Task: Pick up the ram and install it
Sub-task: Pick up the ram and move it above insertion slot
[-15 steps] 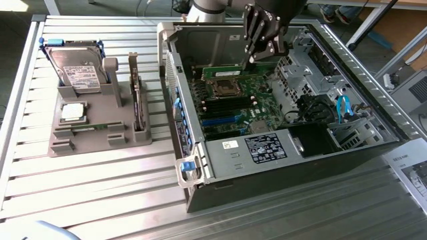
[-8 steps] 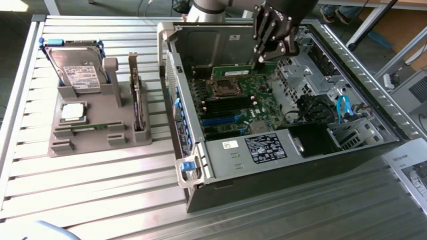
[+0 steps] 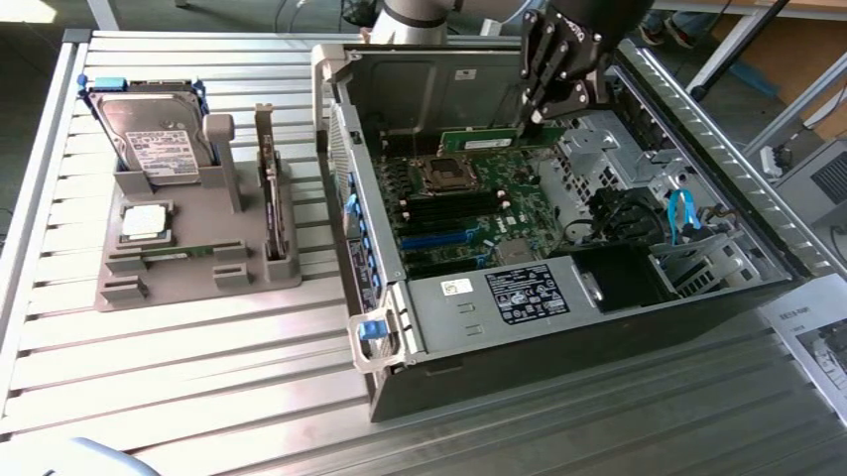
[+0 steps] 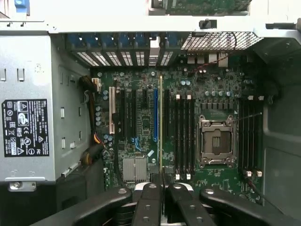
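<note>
Gripper holds ram inside open computer case.

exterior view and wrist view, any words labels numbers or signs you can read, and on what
No text can be quoted as it reads.
black label on the power supply: white print and marking symbols, too small to read.
white sticker beside it: blurred.
hard drive label: print too small.
paper sheet at the exterior view's right: lines of print, unreadable.
ram: no print can be made out.
</note>
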Controlling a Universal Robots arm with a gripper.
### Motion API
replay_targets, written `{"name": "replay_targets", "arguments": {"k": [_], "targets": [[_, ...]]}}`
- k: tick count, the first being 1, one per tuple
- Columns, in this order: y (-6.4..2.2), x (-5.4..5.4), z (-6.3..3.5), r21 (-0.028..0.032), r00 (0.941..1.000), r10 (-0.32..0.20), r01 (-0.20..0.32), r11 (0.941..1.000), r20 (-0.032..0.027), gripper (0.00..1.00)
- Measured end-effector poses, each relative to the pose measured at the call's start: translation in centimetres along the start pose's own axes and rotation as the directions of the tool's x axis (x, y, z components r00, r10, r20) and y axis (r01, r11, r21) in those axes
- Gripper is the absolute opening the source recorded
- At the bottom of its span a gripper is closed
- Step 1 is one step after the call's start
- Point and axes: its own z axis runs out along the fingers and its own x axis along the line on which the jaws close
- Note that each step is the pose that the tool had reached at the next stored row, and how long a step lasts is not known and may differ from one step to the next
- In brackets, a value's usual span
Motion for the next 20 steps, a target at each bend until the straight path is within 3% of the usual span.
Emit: {"name": "replay_targets", "arguments": {"k": [8, 14, 20], "targets": [[-1.48, 0.0, -0.03, 0.0000, 1.0000, 0.000, 0.000, 1.0000, 0.0000, 0.12], [-1.49, -0.2, -0.02, 0.0000, 1.0000, 0.000, 0.000, 1.0000, -0.0001, 0.12], [-1.47, -1.2, 0.00, 0.0000, 1.0000, 0.000, 0.000, 1.0000, -0.0001, 0.12]]}}
